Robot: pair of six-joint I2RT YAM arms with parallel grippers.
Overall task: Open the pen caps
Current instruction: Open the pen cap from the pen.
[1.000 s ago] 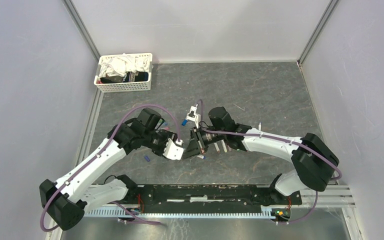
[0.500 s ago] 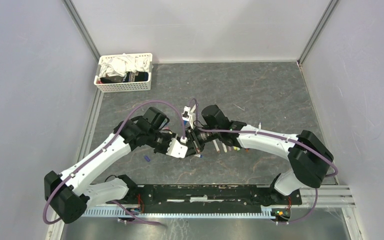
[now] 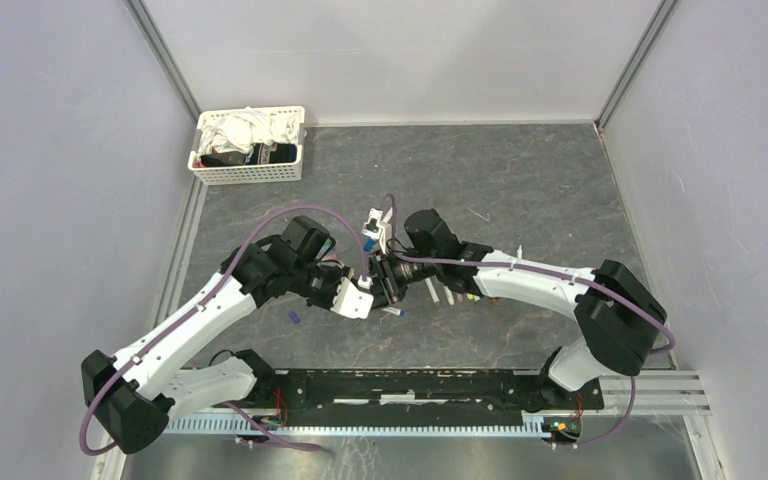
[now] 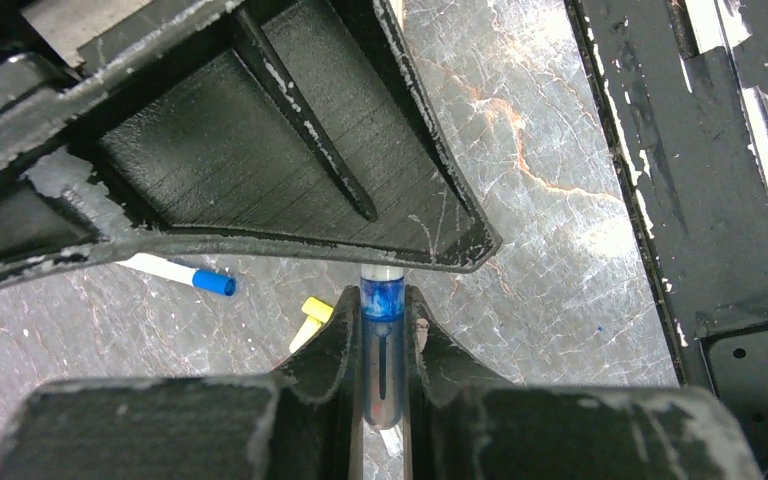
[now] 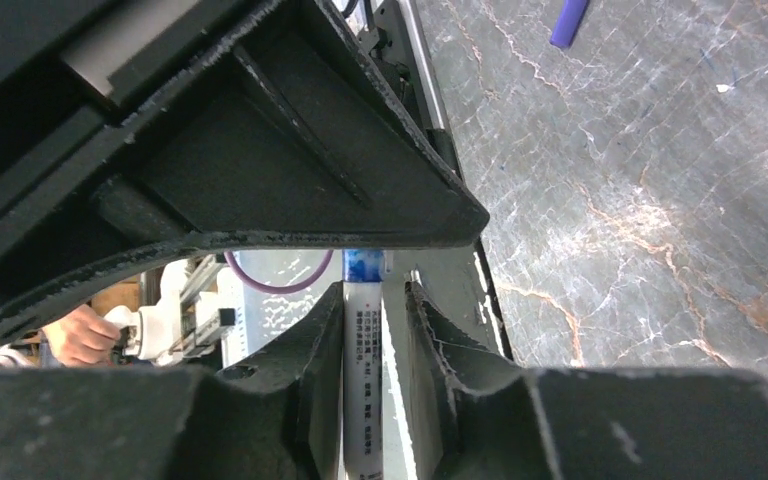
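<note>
The two grippers meet nose to nose at the table's middle. In the left wrist view my left gripper is shut on a translucent blue pen cap, both fingers pressed to its sides. The white barrel of that pen runs between the fingers of my right gripper. That gripper stands open: the barrel lies against one finger and a gap shows at the other. From above, the left gripper and the right gripper hide the pen. Several more pens lie under the right forearm.
A blue-capped pen and a loose yellow cap lie below the left gripper. A purple cap rests near the left arm. A white slatted basket of cloths stands at the back left. The black base rail runs along the near edge.
The left arm stayed close to the right gripper, and its jaws closed onto the blue cap. The right jaws spread apart from the barrel.
</note>
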